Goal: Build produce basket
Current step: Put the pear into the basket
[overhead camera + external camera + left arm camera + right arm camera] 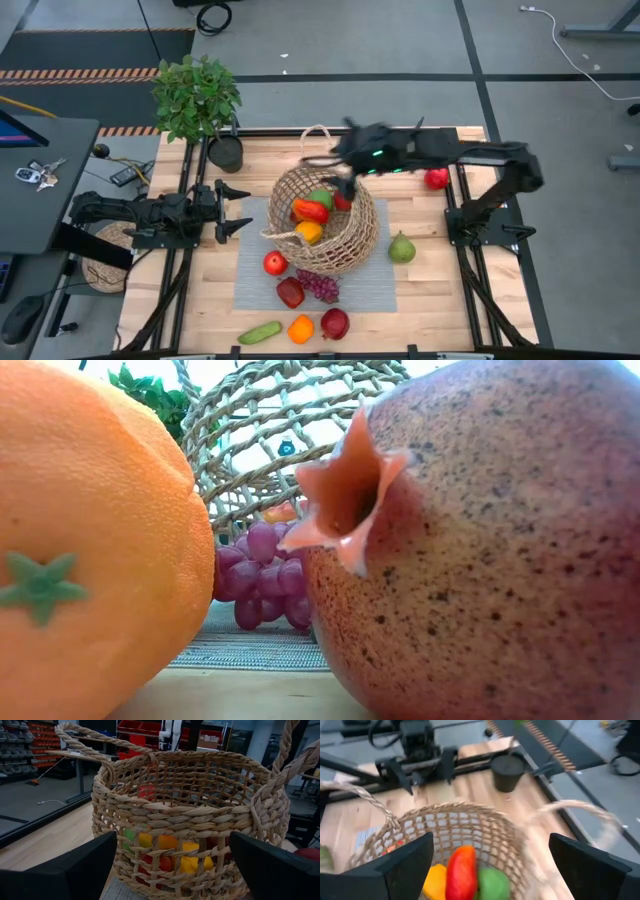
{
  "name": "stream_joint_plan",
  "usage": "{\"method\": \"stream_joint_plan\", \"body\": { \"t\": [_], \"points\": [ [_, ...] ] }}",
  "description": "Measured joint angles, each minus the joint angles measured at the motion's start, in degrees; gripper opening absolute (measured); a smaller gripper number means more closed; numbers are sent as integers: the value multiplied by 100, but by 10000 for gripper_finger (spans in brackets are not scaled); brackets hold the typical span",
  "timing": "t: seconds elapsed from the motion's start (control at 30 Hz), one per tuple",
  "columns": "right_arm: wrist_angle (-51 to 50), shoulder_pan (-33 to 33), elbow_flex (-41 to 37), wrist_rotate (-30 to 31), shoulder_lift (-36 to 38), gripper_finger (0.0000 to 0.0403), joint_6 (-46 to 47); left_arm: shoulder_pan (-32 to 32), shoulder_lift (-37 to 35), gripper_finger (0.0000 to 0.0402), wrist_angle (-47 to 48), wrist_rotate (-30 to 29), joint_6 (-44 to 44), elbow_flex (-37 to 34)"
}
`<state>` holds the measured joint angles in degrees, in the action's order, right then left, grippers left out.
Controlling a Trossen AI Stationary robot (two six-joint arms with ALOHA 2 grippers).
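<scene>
The round wicker basket stands on a grey mat in the middle of the table. It holds a red-orange pepper, a yellow pepper and a green fruit. My right gripper hovers open and empty over the basket's far rim. In the right wrist view it looks down on the peppers. My left gripper is open and level, left of the basket, and faces the basket's wall without touching it.
A red apple, a dark apple, grapes, a cucumber, an orange and a pomegranate lie near the front. A pear and an apple lie to the right. A potted plant stands far left.
</scene>
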<state>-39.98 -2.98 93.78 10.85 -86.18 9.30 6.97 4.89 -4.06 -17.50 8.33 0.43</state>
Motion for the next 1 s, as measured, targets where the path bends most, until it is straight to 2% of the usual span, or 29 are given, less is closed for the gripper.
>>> {"method": "stream_joint_plan", "body": {
  "t": [0.17, 0.27, 0.43, 0.53, 0.73, 1.0],
  "points": [
    [-969, 73, 7, 314, 688, 399, 366, 2, 0, 392, -2, 2, 1, 0],
    [-1674, 134, 0, 763, 914, 399, 577, 2, -1, 392, 1, 1, 1, 0],
    [-2442, 146, -260, 995, 1075, 398, 950, 2, 0, 392, -2, 0, -2, 0],
    [-2374, 45, -775, 1017, 1264, 393, 940, 2, 0, 392, 1, 0, 1, 0],
    [-1999, -199, -1839, 692, 1575, 384, 931, 2, -1, 392, 1, 1, -1, 0],
    [-1963, 641, -2680, 589, 1982, 384, 1780, 2, 0, 392, 0, 0, 1, 0]
  ]
}}
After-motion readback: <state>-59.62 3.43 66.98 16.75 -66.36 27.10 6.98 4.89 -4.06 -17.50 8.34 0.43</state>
